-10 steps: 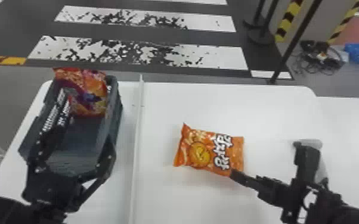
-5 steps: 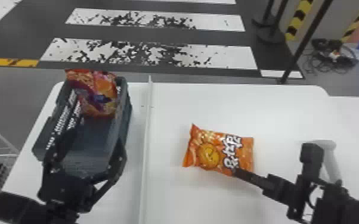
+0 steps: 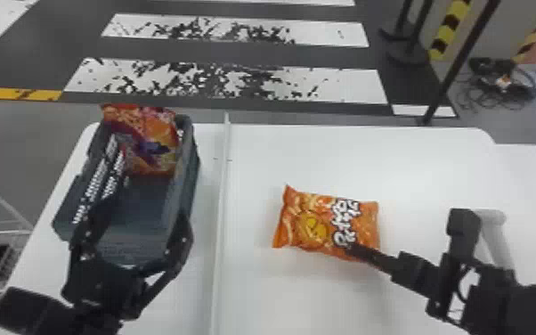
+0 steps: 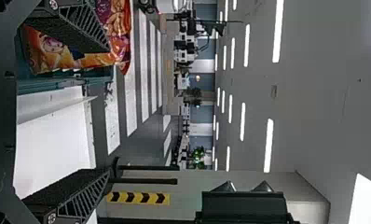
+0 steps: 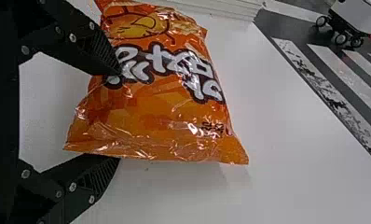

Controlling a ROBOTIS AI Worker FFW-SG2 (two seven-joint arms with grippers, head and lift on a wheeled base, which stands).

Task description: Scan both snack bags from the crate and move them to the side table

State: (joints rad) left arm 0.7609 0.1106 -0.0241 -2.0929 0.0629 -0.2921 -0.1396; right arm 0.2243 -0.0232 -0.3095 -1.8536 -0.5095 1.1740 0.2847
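Observation:
An orange snack bag (image 3: pixel 325 222) lies on the white table right of the divider. My right gripper (image 3: pixel 369 258) reaches it from the right, one finger over its near right part. In the right wrist view, the fingers of the right gripper (image 5: pixel 120 116) are spread, one across the front of the orange bag (image 5: pixel 160 112), the other partly hidden behind its edge. The second, red-orange bag (image 3: pixel 147 142) leans upright at the crate's (image 3: pixel 189 178) far end. My left gripper (image 3: pixel 144 214) is open over the crate's near part; the left wrist view shows the left gripper (image 4: pixel 109 111) with nothing between its fingers.
A raised white divider (image 3: pixel 221 200) runs front to back between crate and orange bag. A light grey cylindrical object (image 3: pixel 494 236) stands behind the right gripper. Dark posts and cables are on the floor beyond the table at the right.
The head view has shifted, so the scene sits farther right. My right gripper's finger has come from the orange bag's near right edge onto its printed front. The left gripper stays open over the crate.

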